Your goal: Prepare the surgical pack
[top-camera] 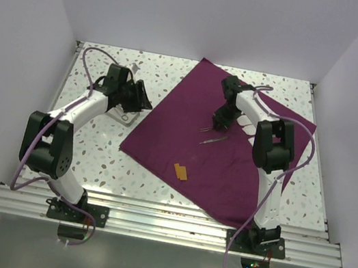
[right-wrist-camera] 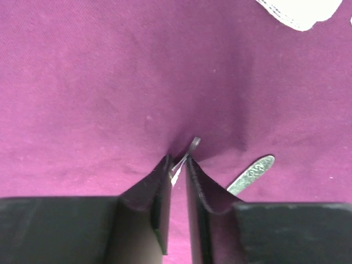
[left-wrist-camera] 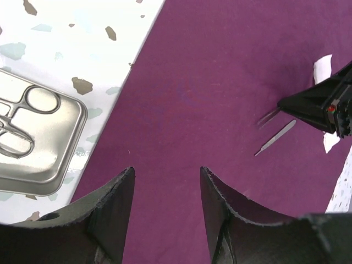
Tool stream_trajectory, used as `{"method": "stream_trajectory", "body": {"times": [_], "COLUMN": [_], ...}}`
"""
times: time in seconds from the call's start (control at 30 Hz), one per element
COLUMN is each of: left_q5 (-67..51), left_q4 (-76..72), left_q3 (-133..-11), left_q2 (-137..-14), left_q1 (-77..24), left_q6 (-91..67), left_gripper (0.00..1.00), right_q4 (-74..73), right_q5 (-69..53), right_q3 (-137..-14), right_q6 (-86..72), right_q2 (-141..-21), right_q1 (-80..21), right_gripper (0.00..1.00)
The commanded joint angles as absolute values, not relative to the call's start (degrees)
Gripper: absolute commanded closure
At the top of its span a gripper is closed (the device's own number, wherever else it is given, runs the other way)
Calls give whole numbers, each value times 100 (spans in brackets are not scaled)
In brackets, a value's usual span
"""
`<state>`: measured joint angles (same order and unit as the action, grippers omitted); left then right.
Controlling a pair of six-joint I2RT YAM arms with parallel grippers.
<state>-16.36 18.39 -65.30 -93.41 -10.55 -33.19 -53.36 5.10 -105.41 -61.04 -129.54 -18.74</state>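
The plum-purple cloth (top-camera: 230, 157) lies spread flat as a large square, one corner toward the back. My right gripper (top-camera: 221, 122) is low on the cloth, its jaws pinched on thin metal tweezers (right-wrist-camera: 190, 151) that touch the fabric. A flat metal handle (right-wrist-camera: 250, 174) lies just to their right. White gauze (right-wrist-camera: 297, 11) lies beyond on the cloth. My left gripper (left-wrist-camera: 166, 173) is open and empty over the cloth's left edge. The small shiny metal tray (left-wrist-camera: 38, 143) holding scissors (left-wrist-camera: 22, 118) sits on the speckled table to its left.
A small orange tag (top-camera: 180, 172) lies on the cloth near its front-left edge. White walls close in the table on the left, back and right. An aluminium rail (top-camera: 163, 221) runs along the near edge by the arm bases.
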Motion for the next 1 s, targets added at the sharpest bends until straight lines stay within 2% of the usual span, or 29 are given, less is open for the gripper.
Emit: {"method": "stream_trajectory", "body": {"times": [0.0,0.27,0.4,0.53,0.73,0.97], "left_q5": [-1819,-1986,-2539,-2978,-3945,-4043], "left_q4": [1626,1845,1723,1513,616,545], "left_q3": [-6811,-7066,-7136,-7093,-6838,-6820], "left_q2": [-9185,-9387,-9483,-9580,-9659,-9791], "left_q1": [-1125,-1301,-1415,-1538,-1801,-2206], "left_q6": [-3015,-2717,-2628,-2750,-3445,-3761], "left_gripper": [46,43,32,26,23,26], "right_q4": [-5370,-5449,-5353,-4072,-2901,-2065], "right_q5": [694,651,396,-1102,-2135,-2786], "right_q3": [-10784,-10784,-10802,-10284,-9476,-9079], "right_q6": [-6275,-6144,-5505,-4431,-4096,-4394], "right_q2": [-13043,-12903,-12509,-11840,-10962,-10547], "right_q1": [-1925,-1934,-2021,-2153,-2381,-2654], "right_gripper": [82,100,100,100,100,100]}}
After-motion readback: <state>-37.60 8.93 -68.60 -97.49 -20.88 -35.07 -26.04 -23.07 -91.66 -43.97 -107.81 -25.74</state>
